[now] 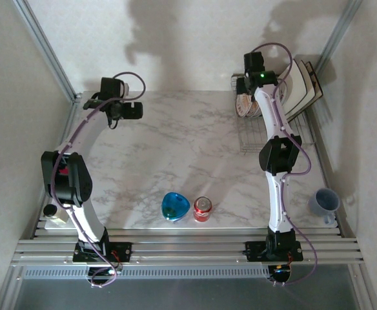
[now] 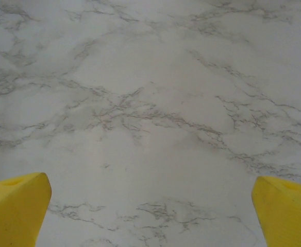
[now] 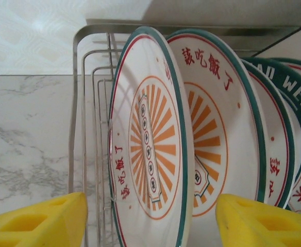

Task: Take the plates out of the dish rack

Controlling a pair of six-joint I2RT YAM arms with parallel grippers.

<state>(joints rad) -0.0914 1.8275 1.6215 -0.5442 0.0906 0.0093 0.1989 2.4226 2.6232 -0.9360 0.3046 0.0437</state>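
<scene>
Right gripper (image 3: pixel 150 218) straddles the rim of the front plate (image 3: pixel 150 144) with jaws apart, holding nothing; it stands on edge in the dish rack (image 3: pixel 81 103). I fear one jaw may strike the second plate (image 3: pixel 217 128) close behind, or a shallow grip may slip.

Right pincer (image 3: pixel 150 221): positioned at one end of the dish rack (image 3: pixel 78 103), one finger on either side of the first plate (image 3: pixel 150 144), with a gap at each side. To this pincer's right, the other plates (image 3: pixel 217 128) stand on edge in a row, each behind the last (full count not determinable). Rack wires run to the left of the first plate.

Left pincer (image 2: pixel 150 216): over the table (image 2: pixel 140 103), well left of the rack.

Behind both pincers, between the arm bases: bowl (image 1: pixel 175 206), with can (image 1: pixel 203 208) just to its right. Mug (image 1: pixel 324 201) sits right of the right arm.
</scene>
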